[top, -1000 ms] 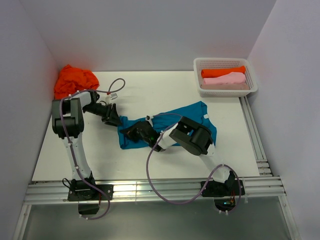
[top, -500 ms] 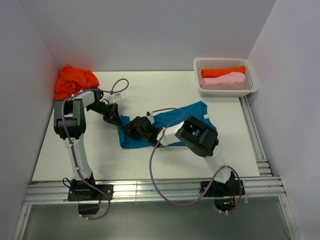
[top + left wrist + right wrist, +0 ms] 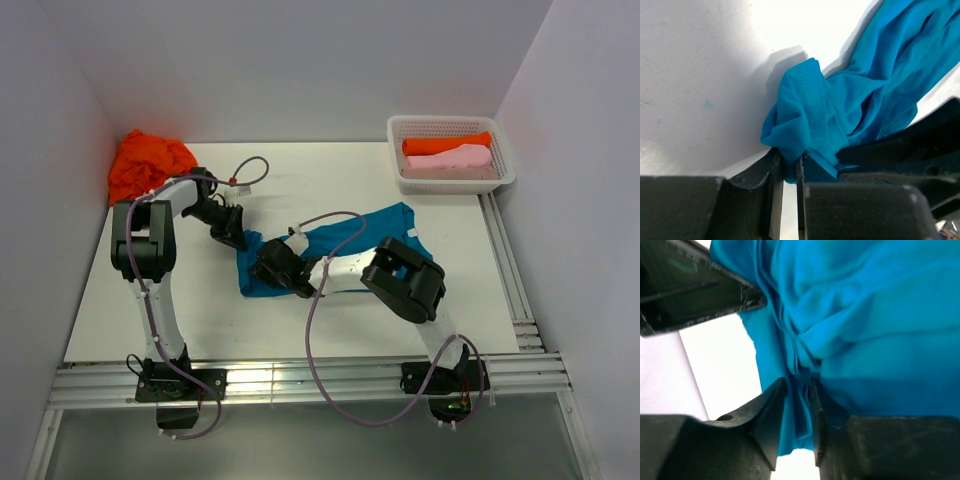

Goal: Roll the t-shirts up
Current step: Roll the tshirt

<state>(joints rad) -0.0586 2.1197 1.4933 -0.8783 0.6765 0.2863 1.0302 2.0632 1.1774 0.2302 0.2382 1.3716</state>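
Observation:
A teal-blue t-shirt (image 3: pixel 352 245) lies crumpled mid-table. My left gripper (image 3: pixel 236 236) is at its left corner, and in the left wrist view the gripper (image 3: pixel 789 167) is shut on a small teal fold (image 3: pixel 800 115). My right gripper (image 3: pixel 272 266) sits just beside it on the shirt's left part; in its wrist view the gripper (image 3: pixel 798 405) is closing around a bunch of teal pleats (image 3: pixel 850 315) that fill the gap. A crumpled orange t-shirt (image 3: pixel 148 162) lies at the back left. Rolled orange (image 3: pixel 445 144) and pink (image 3: pixel 460 157) t-shirts lie in the basket.
The white lattice basket (image 3: pixel 404 180) stands at the back right by the rail. White walls close in the table on three sides. The two grippers are very close together; the left one's black body (image 3: pixel 690 290) shows in the right wrist view.
The left gripper closed on the shirt's left corner and shifted slightly right. The right gripper opened, shifted slightly right and to the front on the shirt and is closing on a new bunch of folds.

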